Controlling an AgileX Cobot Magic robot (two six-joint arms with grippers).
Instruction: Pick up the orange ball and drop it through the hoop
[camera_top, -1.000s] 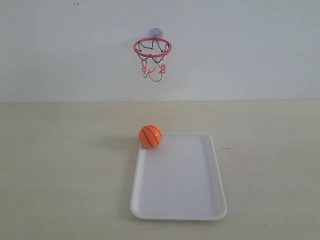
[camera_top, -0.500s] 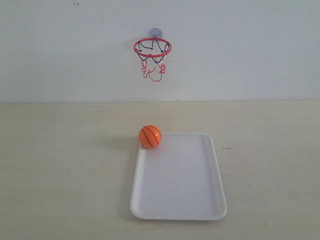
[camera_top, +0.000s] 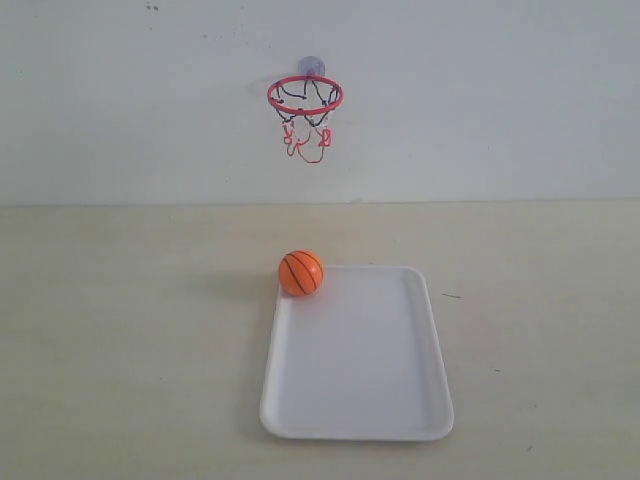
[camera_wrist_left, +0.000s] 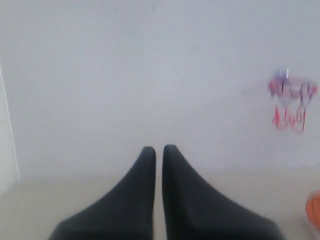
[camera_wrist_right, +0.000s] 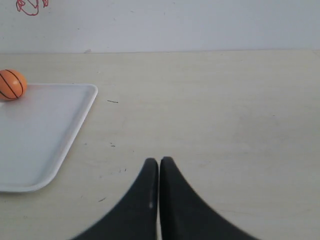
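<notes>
On the white wall (camera_top: 480, 90) the hoop (camera_top: 305, 95) holds its ring level, net hanging down. The orange ball (camera_top: 300, 273) sits at the far corner of the tray (camera_top: 430, 400). The left gripper (camera_wrist_left: 158, 149) and right gripper (camera_wrist_right: 159, 161) are both shut.

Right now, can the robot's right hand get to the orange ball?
Probably yes. The orange ball sits in the open at the far left corner of the white tray, with nothing over or beside it. The right hand is shut and some way off, so it would need to open first.
</notes>
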